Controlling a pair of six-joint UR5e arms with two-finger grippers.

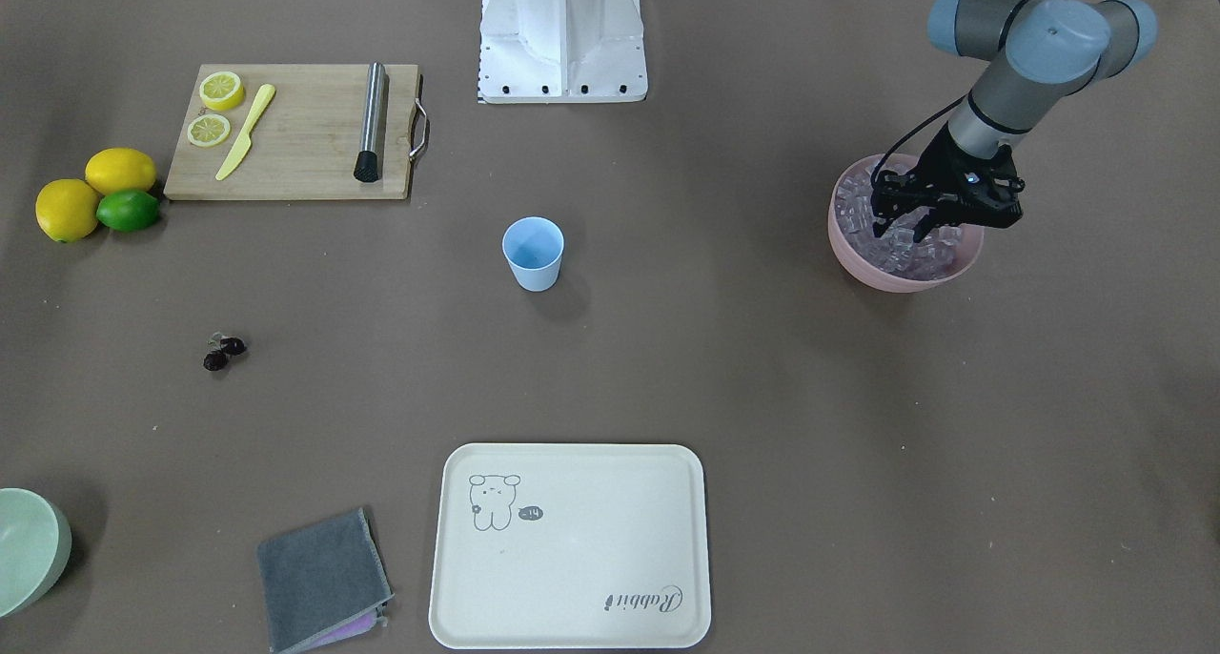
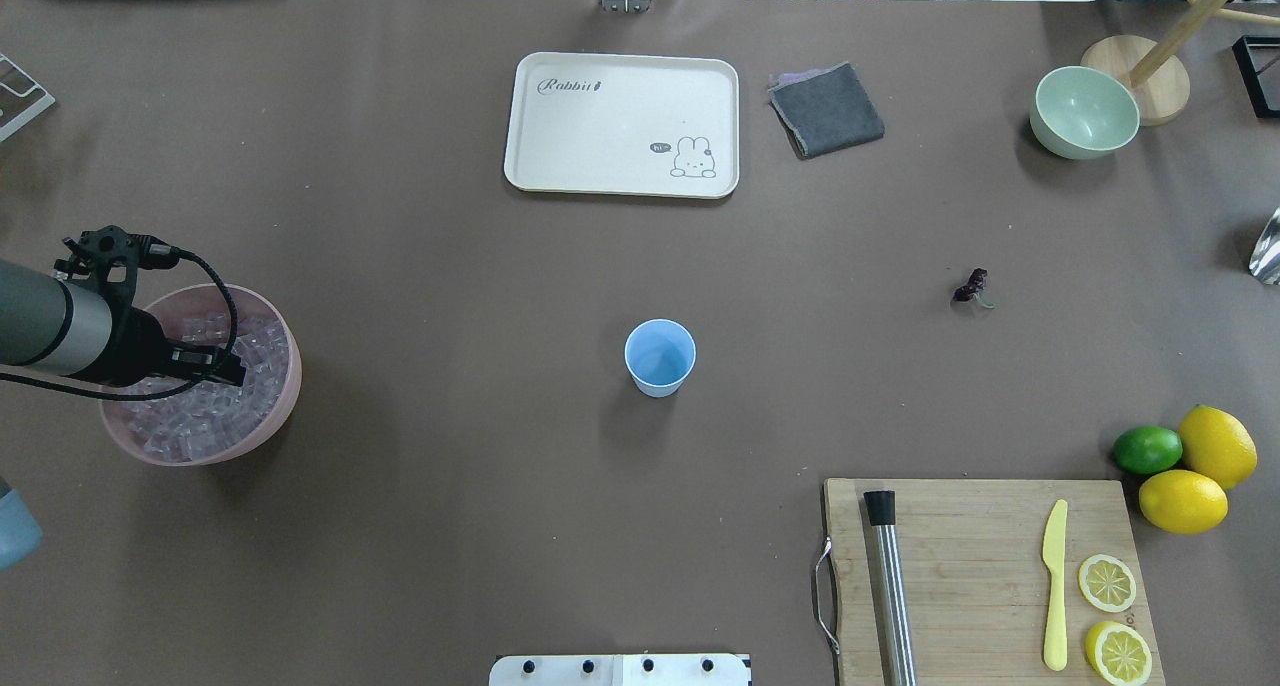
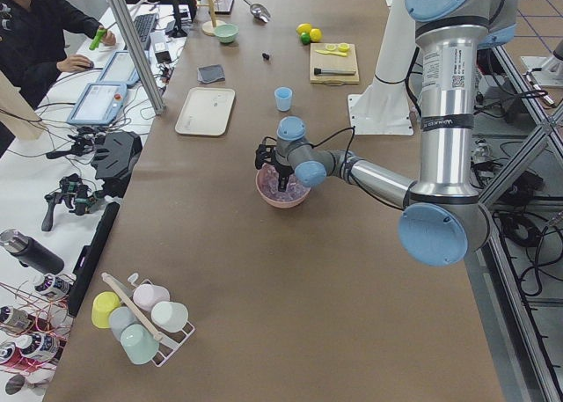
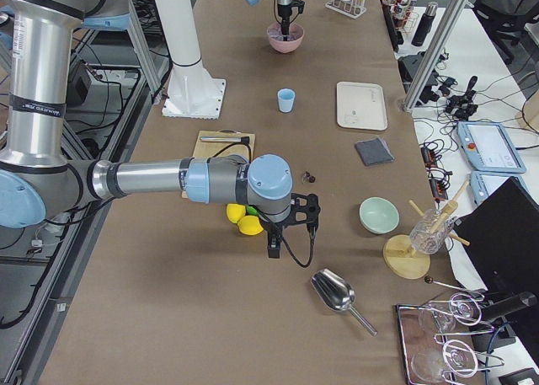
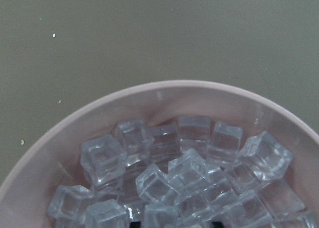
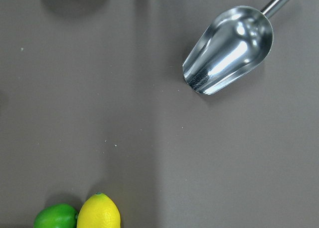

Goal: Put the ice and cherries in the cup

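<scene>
Many ice cubes (image 5: 189, 178) packed tight | left gripper (image 1: 902, 227) fingers spread among them | I fear slick cube dropping short of cup (image 1: 533, 253)

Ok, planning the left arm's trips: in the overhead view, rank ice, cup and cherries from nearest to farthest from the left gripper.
1. Ice, under the left gripper, in the pink bowl.
2. Cup, table centre.
3. Cherries, far right side.

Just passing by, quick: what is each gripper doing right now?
Left gripper: open, jaws down among the ice in the bowl.
Right gripper: open and empty, hovering above the table.
</scene>
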